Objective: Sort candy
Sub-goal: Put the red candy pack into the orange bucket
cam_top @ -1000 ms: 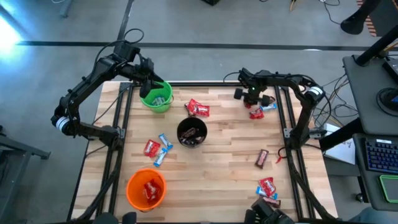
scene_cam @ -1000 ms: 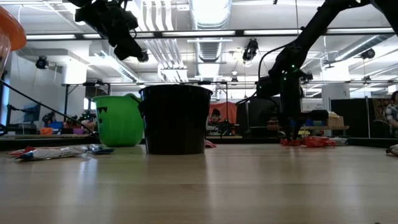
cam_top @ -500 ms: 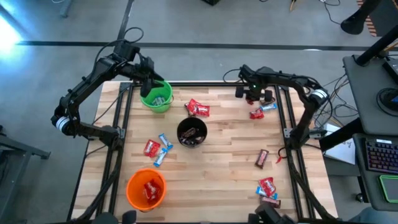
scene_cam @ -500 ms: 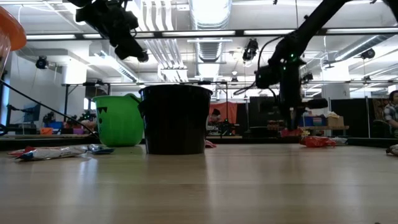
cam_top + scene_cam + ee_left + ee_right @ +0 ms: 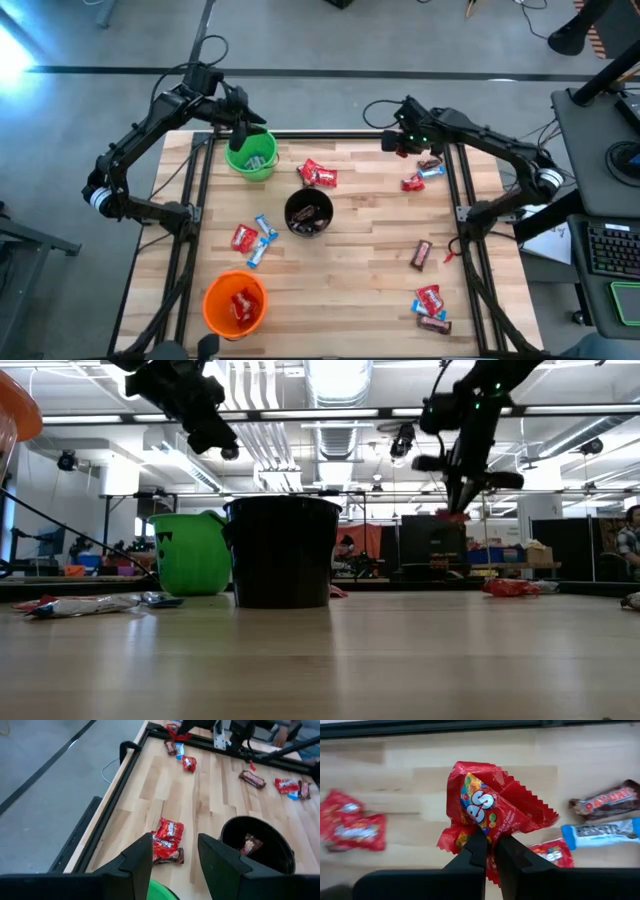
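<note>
Over at the left, left gripper [image 5: 243, 118] hovering above the green cup [image 5: 251, 156] at the table's [image 5: 350, 270] far left corner, fingers parted and holding nothing – seen plainly in the left wrist view, with a red pile [image 5: 167, 840] showing through the gap. Nearer the front, an orange cup [image 5: 235, 302] with red packets inside; beside it on the wood, a red packet [image 5: 243, 239] and blue-and-white bars [image 5: 263, 240]. In the middle, a black cup [image 5: 307, 212] holding dark brown bars, and just beyond it the red pile. Toward the right, right gripper [image 5: 490, 851] raised well off the wood near the far right corner, pinched tight on a red candy packet [image 5: 487, 805] by its lower edge, wrapper crumpled and fanning out above the fingertips. Below it, a brown bar [image 5: 607, 801], a blue-and-white bar [image 5: 600, 832] and more red packets [image 5: 357, 822]. Further candy along the right edge – a brown bar [image 5: 422, 254] and a small cluster [image 5: 430, 305] at the front. Probably very light, soft and crinkly, slick foil likely to slip; best pinched across the flat middle, not on a loose crimped end
</note>
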